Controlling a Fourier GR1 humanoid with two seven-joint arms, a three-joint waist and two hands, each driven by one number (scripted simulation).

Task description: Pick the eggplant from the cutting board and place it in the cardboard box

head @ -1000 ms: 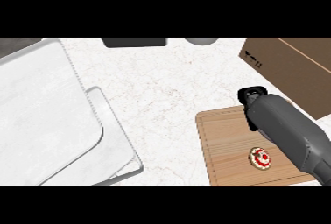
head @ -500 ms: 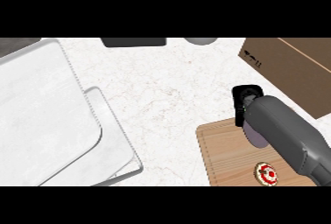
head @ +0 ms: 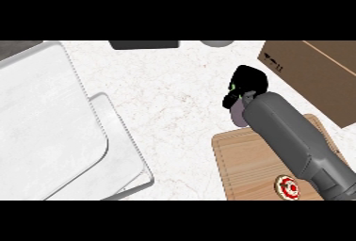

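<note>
- We looked steeply down on a white marbled bench [head: 173, 108].
- Our right robot hand [head: 246, 87], black at the end of a grey forearm [head: 295, 141], was over the bench just beyond the far edge of a light wooden cutting board [head: 243, 164].
- Its fingers were curled round a pale purple eggplant [head: 240, 113]; only a small part of the eggplant showed, beneath the hand and beside the forearm.
- The eggplant was above the bench near the board's far edge, between the board and a brown cardboard box [head: 313, 75]. It was not in the box.
- The box stood at the right, near the hand, and we could not tell whether the two touched.
- A small round red and white object [head: 288, 187] lay on the near part of the board, just left of the forearm.
- A large pale grey sink basin [head: 49, 132] filled the left side.
- A dark flat object [head: 142, 44] and a grey round object [head: 217, 43] sat at the far edge.
- Our left robot hand was out of sight.
</note>
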